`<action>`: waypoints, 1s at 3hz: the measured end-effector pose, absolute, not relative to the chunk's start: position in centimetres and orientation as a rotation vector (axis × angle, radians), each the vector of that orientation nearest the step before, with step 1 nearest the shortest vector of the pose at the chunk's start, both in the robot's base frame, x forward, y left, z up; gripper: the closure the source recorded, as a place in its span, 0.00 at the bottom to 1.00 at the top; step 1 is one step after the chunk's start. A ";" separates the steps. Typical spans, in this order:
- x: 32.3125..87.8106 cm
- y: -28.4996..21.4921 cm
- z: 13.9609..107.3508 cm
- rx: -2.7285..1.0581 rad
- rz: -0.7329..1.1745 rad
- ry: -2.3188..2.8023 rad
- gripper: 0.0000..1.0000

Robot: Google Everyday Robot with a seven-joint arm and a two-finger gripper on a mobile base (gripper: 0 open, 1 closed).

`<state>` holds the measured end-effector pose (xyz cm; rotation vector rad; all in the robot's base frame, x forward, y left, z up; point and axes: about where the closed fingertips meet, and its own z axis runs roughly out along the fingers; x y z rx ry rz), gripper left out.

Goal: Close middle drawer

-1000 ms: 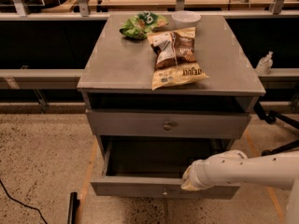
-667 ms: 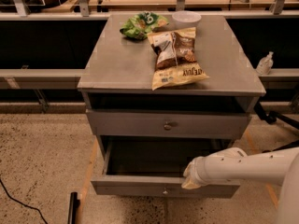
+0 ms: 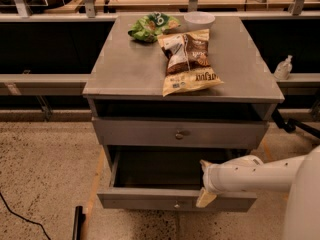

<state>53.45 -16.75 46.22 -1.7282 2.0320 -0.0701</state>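
The grey cabinet [image 3: 125, 69] has its middle drawer [image 3: 150, 200] pulled far out, and its dark inside looks empty. Its flat front panel carries a small round knob [image 3: 176, 204]. My gripper [image 3: 205, 193], at the end of the white arm [image 3: 260, 174] that comes in from the right, is at the right part of that front panel, just right of the knob, overlapping the panel's top edge. The drawer above [image 3: 140, 133], with its own knob [image 3: 180, 133], stands almost shut. Any lower front is hidden under the open drawer.
On the cabinet top lie a brown chip bag [image 3: 187, 59], a green bag [image 3: 152, 26] and a white bowl [image 3: 199, 19]. A white bottle [image 3: 283, 68] stands on the rail at the right. A black cable [image 3: 20, 216] and a dark bar [image 3: 77, 224] lie on the speckled floor at the left.
My gripper has opened wide at the drawer front. The drawer stands about as far out as before.
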 end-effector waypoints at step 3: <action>56.4 -17.5 46.9 -1.710 -0.178 1.974 0.41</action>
